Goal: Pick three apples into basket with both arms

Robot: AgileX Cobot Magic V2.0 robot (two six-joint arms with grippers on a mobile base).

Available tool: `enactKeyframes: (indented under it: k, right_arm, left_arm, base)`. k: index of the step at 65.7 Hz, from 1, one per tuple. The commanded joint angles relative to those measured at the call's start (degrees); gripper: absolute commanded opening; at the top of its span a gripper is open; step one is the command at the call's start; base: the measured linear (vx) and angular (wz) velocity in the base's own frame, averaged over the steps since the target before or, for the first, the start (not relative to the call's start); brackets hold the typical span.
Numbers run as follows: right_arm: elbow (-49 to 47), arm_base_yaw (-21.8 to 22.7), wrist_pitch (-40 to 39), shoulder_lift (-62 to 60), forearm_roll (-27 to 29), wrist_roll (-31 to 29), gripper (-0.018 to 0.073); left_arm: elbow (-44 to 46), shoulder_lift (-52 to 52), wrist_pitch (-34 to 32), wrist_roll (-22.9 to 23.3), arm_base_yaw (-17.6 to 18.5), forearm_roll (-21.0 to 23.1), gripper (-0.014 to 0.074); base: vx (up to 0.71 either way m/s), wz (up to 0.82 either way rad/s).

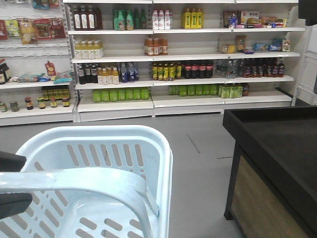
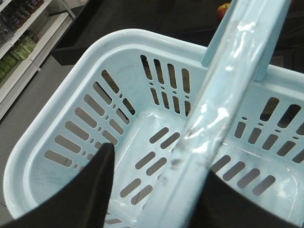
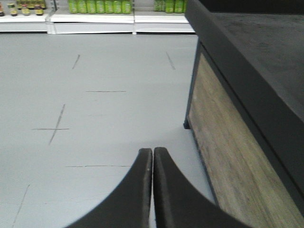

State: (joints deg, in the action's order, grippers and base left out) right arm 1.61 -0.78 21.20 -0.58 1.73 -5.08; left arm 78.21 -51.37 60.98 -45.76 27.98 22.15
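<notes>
Basket (image 2: 61, 114), empty, hangs at near left by its handle (image 2: 228, 90) pinched in the left gripper (image 2: 156, 190), while the right gripper (image 3: 152, 190), pressed together and empty, could let the basket swing or slip during reaching.

Overall light: I see even, bright overhead store light, no hard shadows on the floor (image 3: 95, 104).
Glare: white streaks along the basket (image 2: 52, 118) handle (image 2: 237, 61) in my left wrist view.
Overexposure: basket rim washes out, front view.
Dark areas: table (image 1: 277, 144) beside the basket reads nearly black.
Blur: shelves (image 1: 183, 54) behind the basket are soft, labels unreadable; both hands are out of focus.
</notes>
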Motion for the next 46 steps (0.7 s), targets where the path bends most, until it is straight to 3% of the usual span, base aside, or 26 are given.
enactKeyframes:
  k: [1, 46]
  right_arm:
    - [0.0, 0.4, -3.9, 0.1, -0.2, -0.2, -0.0004]
    - [0.0, 0.4, -3.9, 0.1, -0.2, -0.2, -0.0004]
  left_arm:
    - [1.7, 0.4, -4.8, 0.5, 0.3, 2.5, -0.0008]
    - [1.7, 0.4, -4.8, 0.5, 0.3, 2.5, -0.0008]
  base:
    - [-0.06, 0.31]
    - [0.02, 0.18]
